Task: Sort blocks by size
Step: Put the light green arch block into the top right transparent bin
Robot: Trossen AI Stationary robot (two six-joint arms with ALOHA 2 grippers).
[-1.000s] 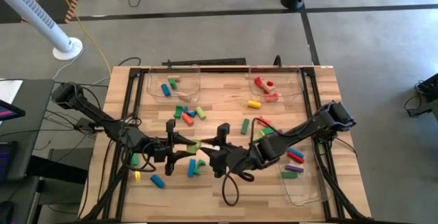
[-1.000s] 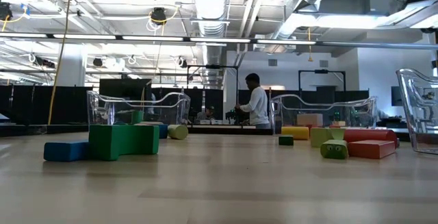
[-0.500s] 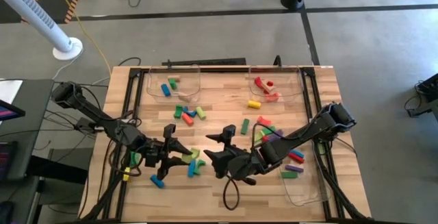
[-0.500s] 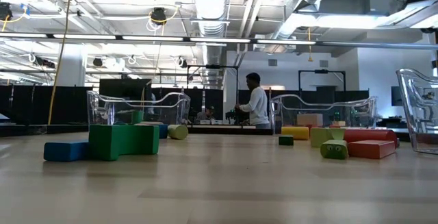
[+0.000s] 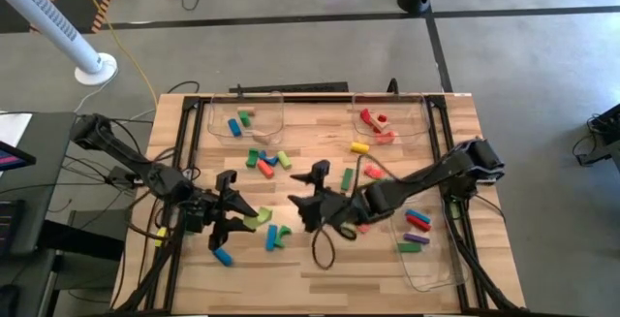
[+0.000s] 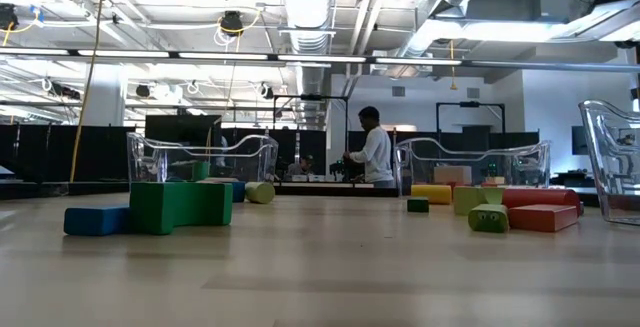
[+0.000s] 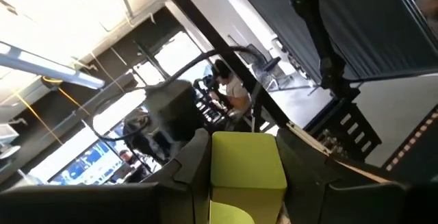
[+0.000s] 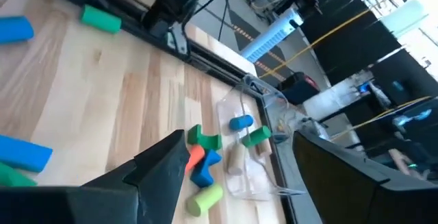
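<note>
Loose blocks lie across the wooden table: a cluster (image 5: 266, 160) at the far middle, a blue and green pair (image 5: 274, 237) and a blue one (image 5: 223, 256) near the front. At the table's left middle, my left gripper (image 5: 244, 218) is shut on a light green block (image 7: 246, 169). My right gripper (image 5: 304, 189) stands open at the table's middle with nothing between its fingers (image 8: 239, 148). The low view shows neither gripper, only resting blocks such as a blue one (image 6: 97, 219) and a green one (image 6: 180, 205). My left gripper pinches the light green block by two opposite sides (image 7: 213, 172) between its two fingers. The fingers point toward the table's right. The block's free end (image 5: 257, 221) sticks out past the fingertips, and the wrist view shows my other arm and the room behind it.
Clear trays stand at the far left (image 5: 242, 118), far right (image 5: 387, 123) and near right (image 5: 426, 249), each holding some blocks. A yellow block (image 5: 360, 146) and a green one (image 5: 347, 178) lie near my right arm. A person (image 6: 375, 157) stands in the room beyond.
My right gripper has come away from the light green block and gone toward the table's far side. My left gripper has drawn back toward the table's left edge, taking the block with it.
</note>
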